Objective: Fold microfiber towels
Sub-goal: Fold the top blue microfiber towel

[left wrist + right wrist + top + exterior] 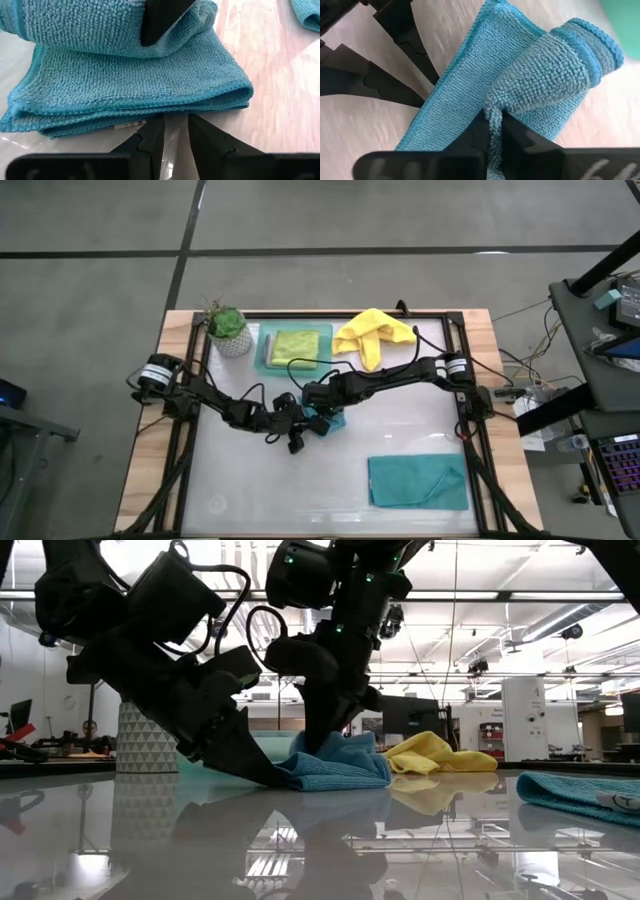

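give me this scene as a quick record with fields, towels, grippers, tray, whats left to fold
being folded: teal towel, mid-table, partly folded in layers
right gripper: shut on a raised fold of that towel
left gripper: at the towel's edge, fingers slightly apart, holding nothing that shows
tray: far side, lime towel folded inside
yellow towel: crumpled beside the tray, unfolded
second teal towel: near right, lying loosely flat
plant: far left, by the tray
grey towel: in the tray, mostly under the lime towel

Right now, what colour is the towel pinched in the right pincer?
Teal towel, shown best in the right wrist view.
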Tool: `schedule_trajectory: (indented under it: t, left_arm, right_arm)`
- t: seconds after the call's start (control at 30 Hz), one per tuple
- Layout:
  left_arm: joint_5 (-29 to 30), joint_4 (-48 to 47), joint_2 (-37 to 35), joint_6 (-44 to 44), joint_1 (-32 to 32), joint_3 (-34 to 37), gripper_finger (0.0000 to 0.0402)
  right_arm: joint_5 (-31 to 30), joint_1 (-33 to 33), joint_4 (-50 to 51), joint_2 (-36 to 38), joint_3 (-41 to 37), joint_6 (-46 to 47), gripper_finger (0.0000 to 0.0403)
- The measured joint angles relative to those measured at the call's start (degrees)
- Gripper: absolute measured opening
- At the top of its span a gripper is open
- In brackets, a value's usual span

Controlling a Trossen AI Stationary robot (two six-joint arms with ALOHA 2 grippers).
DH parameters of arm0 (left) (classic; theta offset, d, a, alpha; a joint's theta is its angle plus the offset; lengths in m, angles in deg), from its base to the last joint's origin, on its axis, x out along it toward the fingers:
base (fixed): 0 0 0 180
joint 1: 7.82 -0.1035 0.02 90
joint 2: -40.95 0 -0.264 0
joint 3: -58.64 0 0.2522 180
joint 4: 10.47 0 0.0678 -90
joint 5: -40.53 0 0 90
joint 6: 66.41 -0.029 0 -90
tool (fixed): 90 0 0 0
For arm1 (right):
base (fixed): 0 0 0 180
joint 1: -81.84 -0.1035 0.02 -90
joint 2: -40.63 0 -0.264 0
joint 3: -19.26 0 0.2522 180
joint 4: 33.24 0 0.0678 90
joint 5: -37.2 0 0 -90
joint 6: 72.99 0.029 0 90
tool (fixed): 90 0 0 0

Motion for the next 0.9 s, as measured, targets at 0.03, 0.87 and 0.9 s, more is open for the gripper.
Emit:
schedule_trajectory:
  t: [0.03,0.87,0.9]
  left_arm:
    - [0.01,0.00,0.00,0.00,0.00,0.00,0.0076]
    - [0.00,0.02,0.00,0.00,0.00,0.00,0.0076]
    - [0.02,0.02,0.00,0.00,0.00,0.00,0.0076]
  right_arm:
    - [0.00,0.00,0.00,0.00,0.00,-0.38,0.0029]
    - [4.50,-1.02,-7.05,0.00,-0.04,1.39,0.0164]
    - [5.49,-1.13,-8.00,0.00,-0.04,1.36,0.0171]
